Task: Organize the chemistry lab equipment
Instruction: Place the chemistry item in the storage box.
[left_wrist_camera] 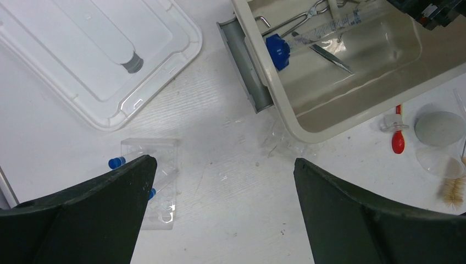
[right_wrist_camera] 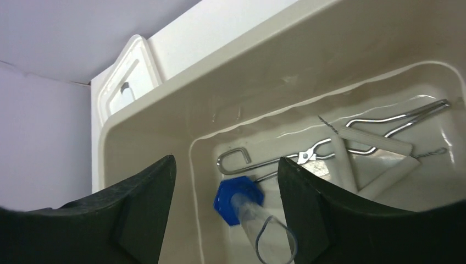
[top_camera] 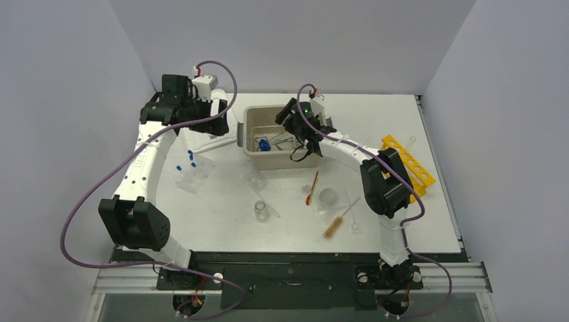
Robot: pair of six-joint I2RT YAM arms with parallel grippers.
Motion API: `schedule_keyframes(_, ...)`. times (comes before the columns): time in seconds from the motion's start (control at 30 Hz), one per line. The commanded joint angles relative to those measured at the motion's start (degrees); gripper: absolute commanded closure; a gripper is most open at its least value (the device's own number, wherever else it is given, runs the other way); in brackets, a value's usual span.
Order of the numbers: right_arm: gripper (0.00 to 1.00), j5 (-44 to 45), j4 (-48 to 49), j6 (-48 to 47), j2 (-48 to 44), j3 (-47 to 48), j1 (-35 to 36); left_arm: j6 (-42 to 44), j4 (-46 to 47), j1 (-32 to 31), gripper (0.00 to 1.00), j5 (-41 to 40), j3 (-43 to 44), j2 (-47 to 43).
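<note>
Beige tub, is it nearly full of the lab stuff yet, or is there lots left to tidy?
Not nearly. Done: a blue-based measuring cylinder and metal tongs lie in the tub. In hand: nothing; the right pincer hangs open over that cylinder, and the left pincer is open above the table. Left: the spatula, brush, glass vial and small blue-capped tubes are out on the table.

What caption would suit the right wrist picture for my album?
Right end effector hangs open over the beige tub, a blue-based measuring cylinder and metal tongs inside.
</note>
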Motion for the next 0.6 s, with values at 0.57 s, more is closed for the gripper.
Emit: schedule_keyframes(0.57, 0.32, 12.42, -48.33, -7.51, 2.81, 29.16, -1.78, 3.18, -2.68, 1.50, 0.03, 3.13, 1.74, -4.52)
